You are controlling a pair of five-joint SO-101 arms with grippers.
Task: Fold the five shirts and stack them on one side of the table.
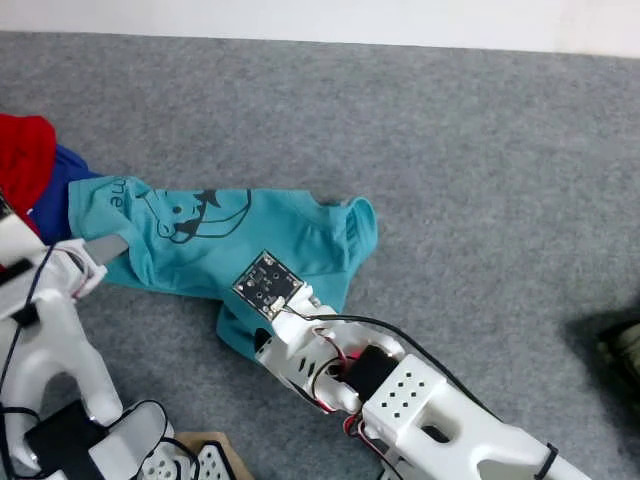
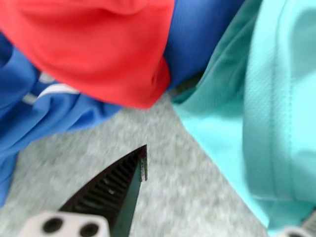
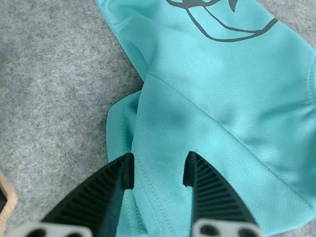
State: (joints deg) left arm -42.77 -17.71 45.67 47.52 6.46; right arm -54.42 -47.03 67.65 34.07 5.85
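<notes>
Two jaws of your right gripper (image 3: 158, 170) stood spread over the teal shirt's (image 1: 290, 235) near hem, pinching nothing. You seemed to be starting its fold, so the next move called for closing on that hem and carrying it far. Your left gripper (image 1: 100, 255), also spread, hung at the shirt's left edge, near the red shirt (image 2: 98, 49) and blue shirt (image 2: 29, 118). Open table (image 1: 480, 150) lay far and right.

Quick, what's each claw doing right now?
Left gripper: open, holding nothing.
Right gripper: open, over the teal shirt.
</notes>
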